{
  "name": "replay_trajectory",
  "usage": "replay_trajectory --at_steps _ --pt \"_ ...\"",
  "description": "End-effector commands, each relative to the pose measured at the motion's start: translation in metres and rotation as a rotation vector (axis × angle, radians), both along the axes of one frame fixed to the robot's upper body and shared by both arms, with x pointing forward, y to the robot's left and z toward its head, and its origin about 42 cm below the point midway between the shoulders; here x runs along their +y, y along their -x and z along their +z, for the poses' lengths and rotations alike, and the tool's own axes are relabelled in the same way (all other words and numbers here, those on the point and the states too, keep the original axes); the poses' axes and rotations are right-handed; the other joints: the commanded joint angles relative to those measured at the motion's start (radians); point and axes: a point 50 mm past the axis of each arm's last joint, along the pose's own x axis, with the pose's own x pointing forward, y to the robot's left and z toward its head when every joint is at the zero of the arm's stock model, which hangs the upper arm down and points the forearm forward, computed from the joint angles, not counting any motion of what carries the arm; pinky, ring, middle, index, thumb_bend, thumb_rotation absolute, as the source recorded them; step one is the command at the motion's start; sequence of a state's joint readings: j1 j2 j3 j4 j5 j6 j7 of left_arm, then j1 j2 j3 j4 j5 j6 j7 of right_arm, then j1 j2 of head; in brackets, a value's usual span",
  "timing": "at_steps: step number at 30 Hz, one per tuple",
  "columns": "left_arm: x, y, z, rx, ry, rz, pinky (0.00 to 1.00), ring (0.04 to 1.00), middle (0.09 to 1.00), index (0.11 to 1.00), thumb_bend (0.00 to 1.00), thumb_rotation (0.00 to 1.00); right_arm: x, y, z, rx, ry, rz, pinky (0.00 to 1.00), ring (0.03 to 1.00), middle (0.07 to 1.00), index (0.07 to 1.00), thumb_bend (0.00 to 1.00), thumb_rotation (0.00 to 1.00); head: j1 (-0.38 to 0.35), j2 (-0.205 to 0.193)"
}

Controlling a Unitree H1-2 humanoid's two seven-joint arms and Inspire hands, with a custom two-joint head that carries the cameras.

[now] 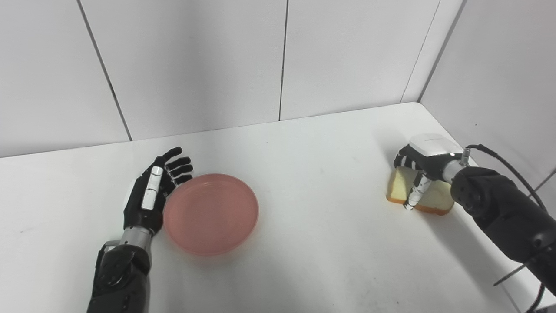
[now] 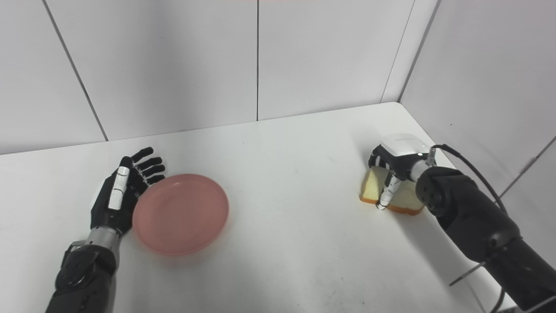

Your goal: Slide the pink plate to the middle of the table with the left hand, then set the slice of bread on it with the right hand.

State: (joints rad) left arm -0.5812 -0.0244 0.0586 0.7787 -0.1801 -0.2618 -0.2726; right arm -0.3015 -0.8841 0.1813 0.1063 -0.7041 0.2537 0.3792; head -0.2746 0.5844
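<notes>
A round pink plate (image 1: 211,213) lies on the white table (image 1: 312,182), left of its middle. My left hand (image 1: 152,191) stands edge-on against the plate's left rim, fingers straight and apart, holding nothing. At the far right a slice of bread (image 1: 428,194) with a brown crust lies flat near the table's right edge. My right hand (image 1: 423,163) is over the bread, palm down, its fingers curled onto the far side and its thumb across the top. The bread still rests on the table.
White wall panels close the table at the back and on the right, close behind the bread. A black cable (image 1: 506,163) loops off the right forearm. Bare table surface spans the gap between plate and bread.
</notes>
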Motion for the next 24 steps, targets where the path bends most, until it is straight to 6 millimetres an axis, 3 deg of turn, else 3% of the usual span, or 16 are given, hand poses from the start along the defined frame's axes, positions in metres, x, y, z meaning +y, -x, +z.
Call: replay_trajectory --at_steps 1,4,8,13,20,24 --pt "-0.001 0.032 -0.053 0.216 0.003 -0.002 0.65 0.697 0.693 0.721 0.79 0.78 0.005 -0.001 0.023 -0.054 0.021 0.058 0.32 0.391 0.442 0.513 0.53 0.00 0.001 -0.001" --pt "-0.003 0.032 -0.054 0.215 -0.003 -0.004 0.64 0.692 0.690 0.714 0.80 0.78 0.014 -0.001 0.035 -0.086 0.022 0.086 0.28 0.352 0.433 0.514 0.53 0.00 0.003 0.000" --pt "-0.007 0.033 -0.054 0.217 -0.005 -0.009 0.65 0.698 0.695 0.709 0.80 0.78 0.042 -0.002 0.070 -0.162 0.018 0.201 0.23 0.310 0.418 0.517 0.53 0.00 0.018 0.000" --pt "-0.013 0.034 -0.055 0.214 -0.005 -0.014 0.65 0.706 0.708 0.725 0.81 0.78 0.068 -0.008 0.097 -0.193 0.041 0.279 0.27 0.349 0.428 0.529 0.53 0.01 0.045 -0.003" --pt "-0.028 0.035 -0.055 0.217 0.004 -0.023 0.68 0.704 0.700 0.709 0.82 0.77 0.105 -0.018 0.111 -0.229 0.019 0.358 0.30 0.367 0.430 0.535 0.52 0.01 0.131 -0.004" --pt "-0.037 0.036 -0.053 0.221 0.010 -0.021 0.71 0.708 0.703 0.713 0.80 0.78 0.122 -0.028 0.109 -0.229 -0.004 0.399 0.26 0.324 0.416 0.528 0.52 0.00 0.164 -0.006"
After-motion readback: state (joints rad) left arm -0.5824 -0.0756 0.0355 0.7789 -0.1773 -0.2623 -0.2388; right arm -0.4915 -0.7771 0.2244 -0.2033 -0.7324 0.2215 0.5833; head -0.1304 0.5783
